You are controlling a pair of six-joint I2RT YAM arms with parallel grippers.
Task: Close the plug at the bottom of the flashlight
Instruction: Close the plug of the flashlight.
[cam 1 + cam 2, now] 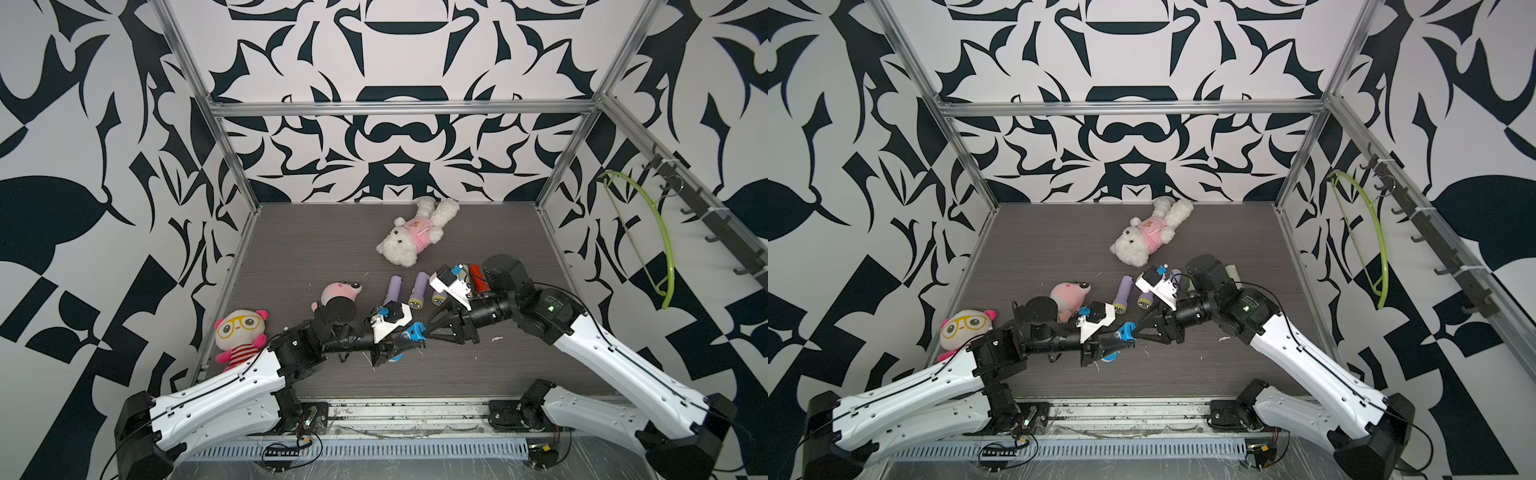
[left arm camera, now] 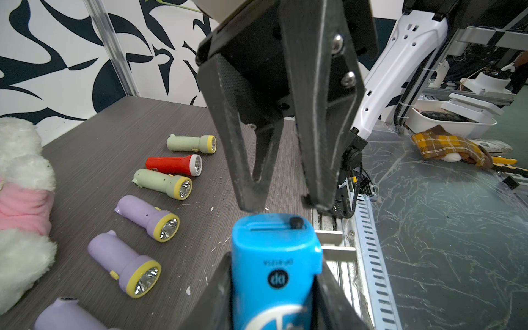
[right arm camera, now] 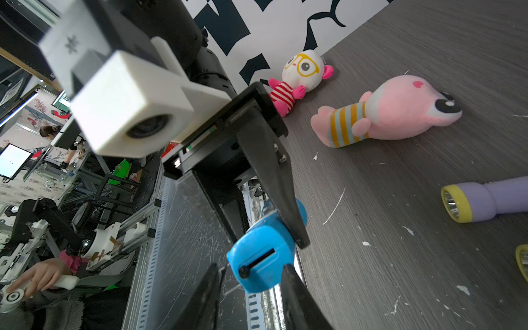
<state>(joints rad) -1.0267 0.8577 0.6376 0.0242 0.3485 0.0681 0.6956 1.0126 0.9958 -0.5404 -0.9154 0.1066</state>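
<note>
Left claw: I have the left gripper (image 2: 274,288) clamped on the body of the blue flashlight (image 2: 274,257), holding it off the table (image 1: 478,374) near the front edge, between the two arms.

Right claw: the right gripper (image 2: 283,204) has its jaws apart, its tips just at the flashlight's bottom end. One fingertip (image 2: 251,207) seems to touch the cap's rim, and I see nothing gripped.

Plug: in the right wrist view the plug (image 3: 260,260) shows only as a dark slot with a black pivot at one end. Nothing sticks out of the bottom face.

Done so far: I judge the plug folded flush, or very nearly so.

Left to do: perhaps a last press to seat it, then draw the right claw back and set the flashlight down. I cannot tell from here whether it has latched.

Elsewhere: the purple flashlights (image 2: 148,218), green flashlights (image 2: 164,183) and a red flashlight (image 2: 174,165) lie in a row on the table, just behind the work.
</note>
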